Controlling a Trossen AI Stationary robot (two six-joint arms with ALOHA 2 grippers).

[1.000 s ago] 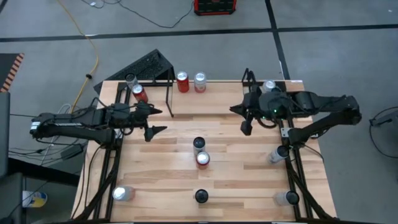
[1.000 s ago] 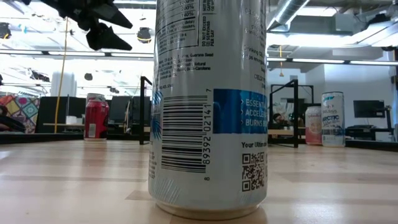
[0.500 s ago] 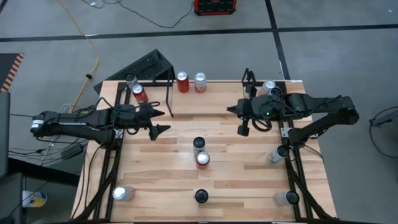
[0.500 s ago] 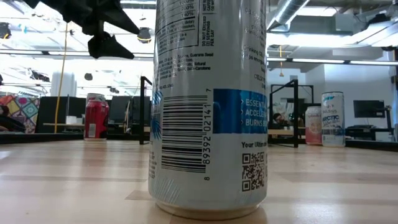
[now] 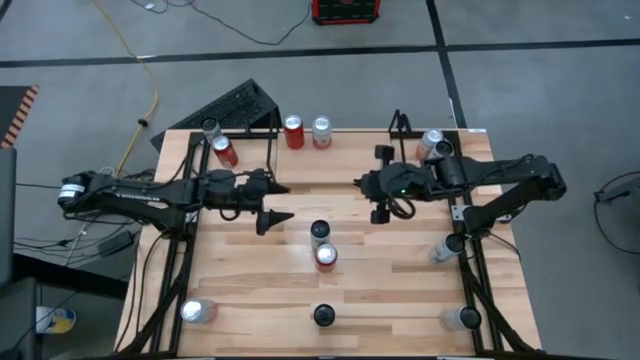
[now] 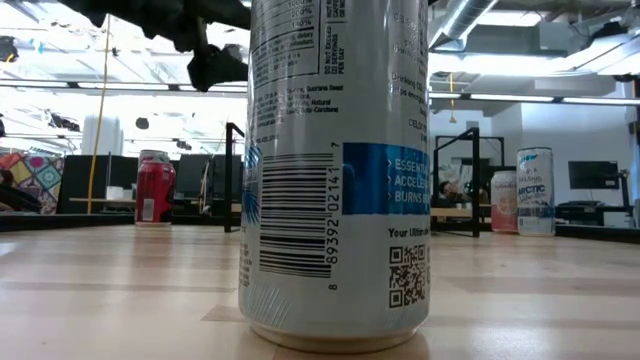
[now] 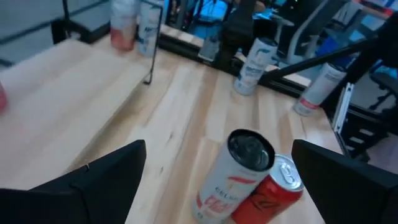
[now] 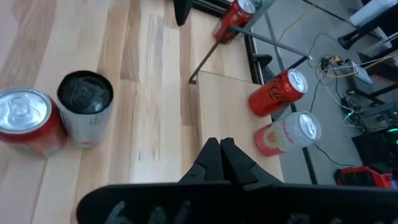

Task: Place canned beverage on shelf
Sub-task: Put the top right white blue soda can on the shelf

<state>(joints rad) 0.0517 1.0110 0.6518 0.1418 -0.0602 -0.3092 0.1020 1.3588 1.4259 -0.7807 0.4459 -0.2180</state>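
**Both arms reaching toward the 2 cans at mid-table**

From where I am standing, the left gripper (image 5: 275, 203) is hanging over the wooden table (image 5: 400, 270) with its jaws spread wide and nothing between them. It is sitting just to the left of the pair of cans in the middle of the board. Its own camera is looking down past both dark fingers (image 7: 93, 183) at that pair: a white can with a dark top (image 7: 233, 174) and a red can (image 7: 273, 190) touching it.

The right gripper (image 5: 378, 205) is hovering on the other side of the same pair, jaws clenched tight on nothing, its fingertips meeting in a point in its wrist view (image 8: 219, 152). Both cans are standing upright, the white one (image 5: 319, 233) farther back and the red one (image 5: 326, 256) in front of it.

The shelf (image 5: 240, 135), a raised wooden board between thin black rods, is sitting at the middle of the table's back edge. A red can (image 5: 225, 150) and a grey can (image 5: 210, 128) are standing to the left of it. On the shelf, 2 more cans are waiting at the back edge: another red one (image 5: 293, 131) and a pale one (image 5: 321, 131).

A black-topped can (image 5: 324, 316) is standing near the front edge, and it is filling the low view (image 6: 335, 170) with its barcode.
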